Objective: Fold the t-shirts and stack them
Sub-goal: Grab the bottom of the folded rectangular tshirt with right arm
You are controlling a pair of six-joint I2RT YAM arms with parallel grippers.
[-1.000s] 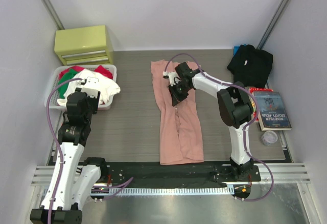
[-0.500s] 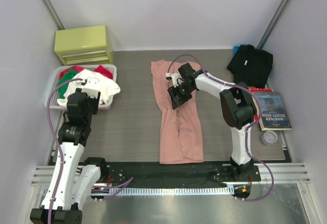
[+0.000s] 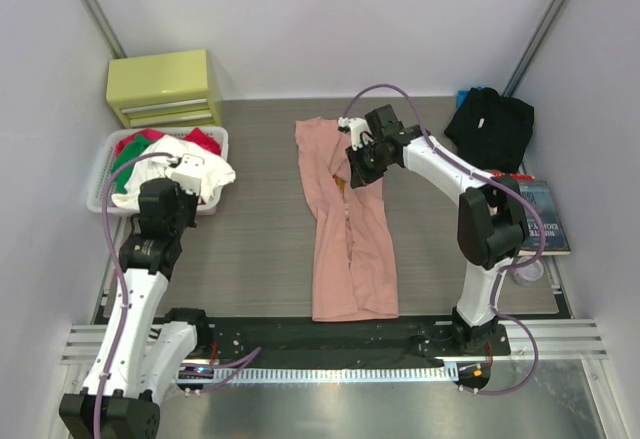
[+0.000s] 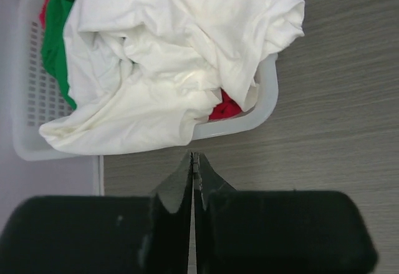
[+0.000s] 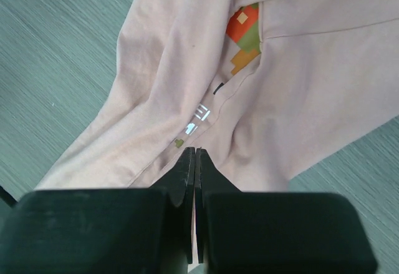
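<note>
A salmon-pink t-shirt [image 3: 350,249] lies folded into a long strip down the middle of the table. Its pixel print [image 5: 243,34] shows in the fold. My right gripper [image 3: 354,169] hovers over the shirt's upper part. Its jaws [image 5: 195,151] are shut with no cloth between them. A black t-shirt [image 3: 490,124] lies bunched at the back right. My left gripper [image 3: 163,209] hangs at the near edge of the basket [image 3: 105,174], jaws [image 4: 194,156] shut on nothing, over bare table.
The white basket [image 4: 268,93] holds a crumpled white cloth [image 4: 168,68] with green and red cloth under it. A yellow drawer box [image 3: 165,87] stands at the back left. A book [image 3: 535,217] and a small round clear object [image 3: 527,269] lie at the right edge.
My right gripper has lifted and moved slightly back and to the right, still over the shirt's upper part. The pink shirt lies as before. My left arm has shifted slightly to the right.
</note>
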